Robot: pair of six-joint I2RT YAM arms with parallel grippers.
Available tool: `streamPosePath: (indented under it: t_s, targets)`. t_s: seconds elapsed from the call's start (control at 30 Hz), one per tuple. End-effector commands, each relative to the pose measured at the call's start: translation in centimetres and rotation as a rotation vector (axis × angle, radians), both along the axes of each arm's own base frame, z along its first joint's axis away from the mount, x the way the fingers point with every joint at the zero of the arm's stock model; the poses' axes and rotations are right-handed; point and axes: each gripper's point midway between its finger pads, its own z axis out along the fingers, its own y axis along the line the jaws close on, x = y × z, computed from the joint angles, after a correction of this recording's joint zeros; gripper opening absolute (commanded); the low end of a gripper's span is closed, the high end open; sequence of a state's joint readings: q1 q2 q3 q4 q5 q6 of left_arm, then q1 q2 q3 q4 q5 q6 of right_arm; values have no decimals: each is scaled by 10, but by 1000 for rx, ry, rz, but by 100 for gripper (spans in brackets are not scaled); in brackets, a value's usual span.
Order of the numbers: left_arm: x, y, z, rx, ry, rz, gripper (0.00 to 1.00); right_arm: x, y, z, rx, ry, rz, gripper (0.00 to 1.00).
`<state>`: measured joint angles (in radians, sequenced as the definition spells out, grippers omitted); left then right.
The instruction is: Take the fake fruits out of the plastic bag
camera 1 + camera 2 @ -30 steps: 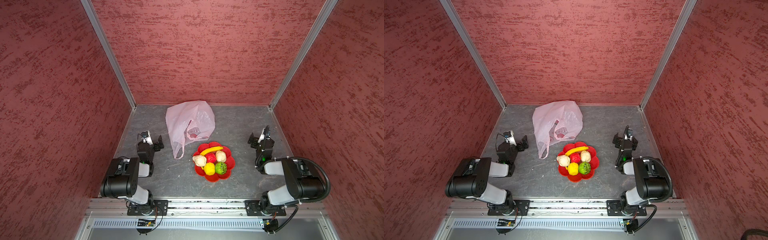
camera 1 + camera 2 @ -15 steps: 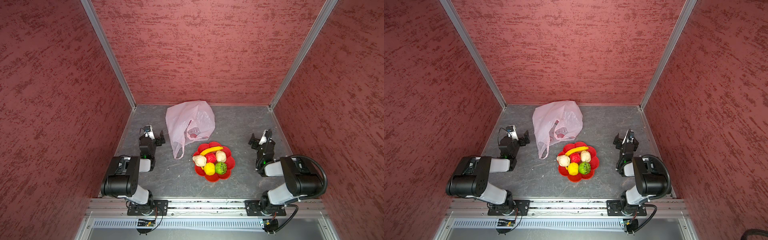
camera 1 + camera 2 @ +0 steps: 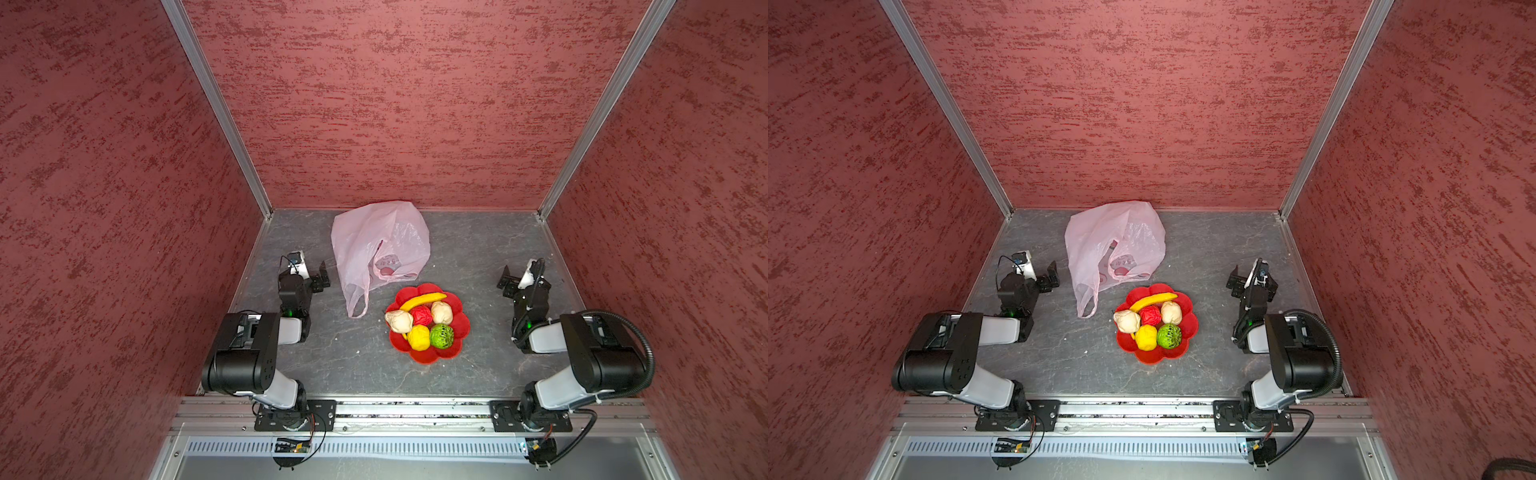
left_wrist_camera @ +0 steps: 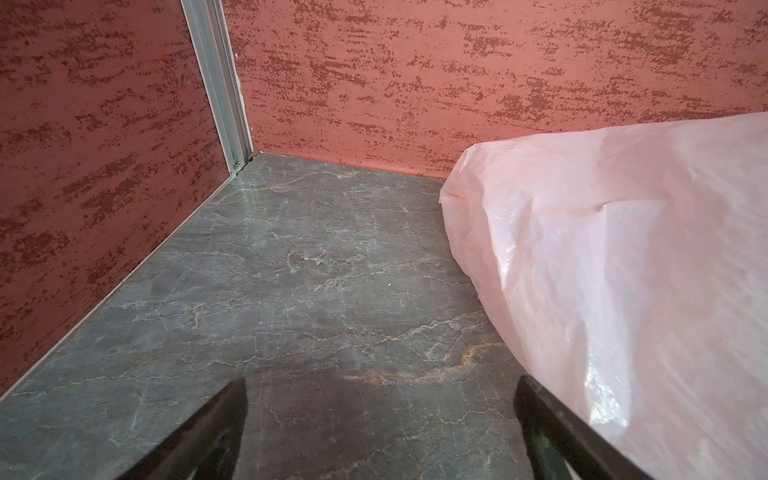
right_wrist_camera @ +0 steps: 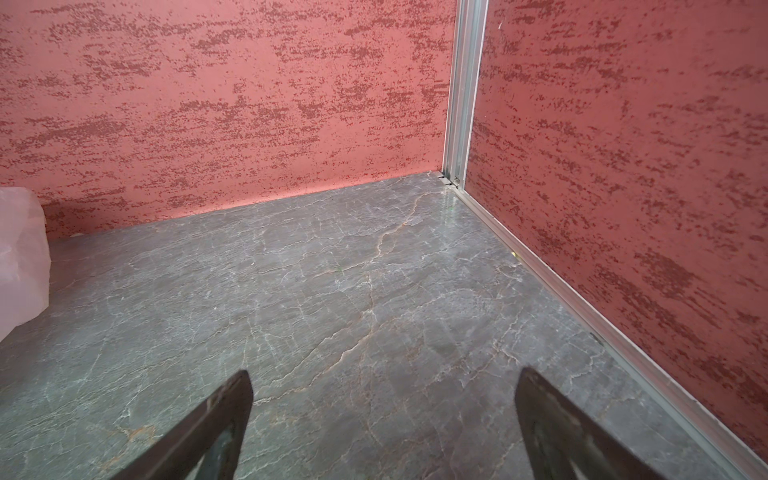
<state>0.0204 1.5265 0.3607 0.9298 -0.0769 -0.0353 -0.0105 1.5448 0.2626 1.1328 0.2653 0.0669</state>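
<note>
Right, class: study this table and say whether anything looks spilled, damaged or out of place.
Nothing stands out. The six fruits sit together on the red plate, none loose on the table. The pink bag lies crumpled behind the plate, with no tear visible.

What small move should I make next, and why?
Probably none on the fruits: park both arms. All six fake fruits lie on the red plate. The plastic bag sags beside it, apparently with only its print showing through. The left gripper and right gripper are open and hold nothing.
</note>
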Motion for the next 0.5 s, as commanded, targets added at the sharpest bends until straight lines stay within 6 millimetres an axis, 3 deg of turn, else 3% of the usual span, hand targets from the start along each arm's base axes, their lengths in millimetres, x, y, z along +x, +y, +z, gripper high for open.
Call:
streamPosePath:
  t_s: [0.0,0.47]
  targets:
    - [1,-1,-3,14,14,-3,100,3,0,12,-7,-47,9,99]
    - [1,-1,-3,15,14,-3,100,4,1,12,-5,-43,11,99]
